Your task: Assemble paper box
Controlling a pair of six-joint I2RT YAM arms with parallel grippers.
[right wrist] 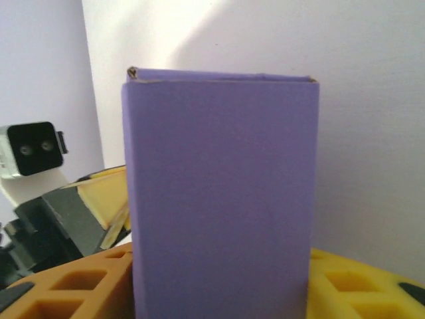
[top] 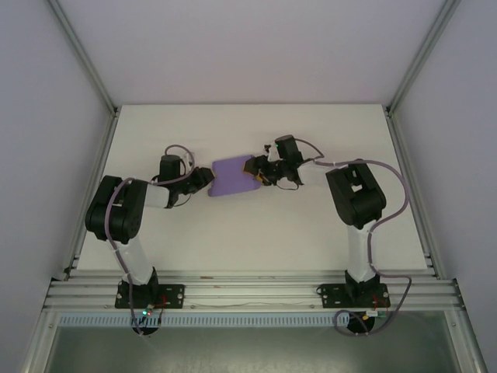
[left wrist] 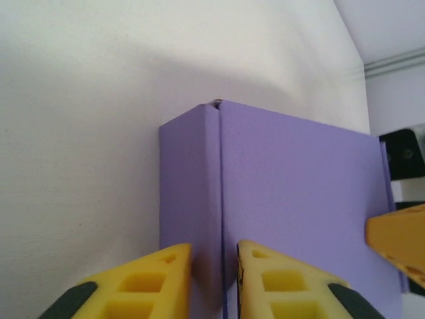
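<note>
Clamping a seam fold at the left edge of the box, the left gripper holds it at centre frame; the right gripper grips its right end across the width. Opposed pulling could crease the thin card or spring the seam open. Fingertip contact is cut off in both wrist views, and the closure of the box's ends is unclear.

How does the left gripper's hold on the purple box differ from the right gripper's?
The left gripper pinches a narrow fold of the box, fingers almost together; the right gripper straddles the whole box, fingers far apart. The left gripper meets the box's left end, the right gripper its right end. Both have yellow fingers and grip the box.
</note>
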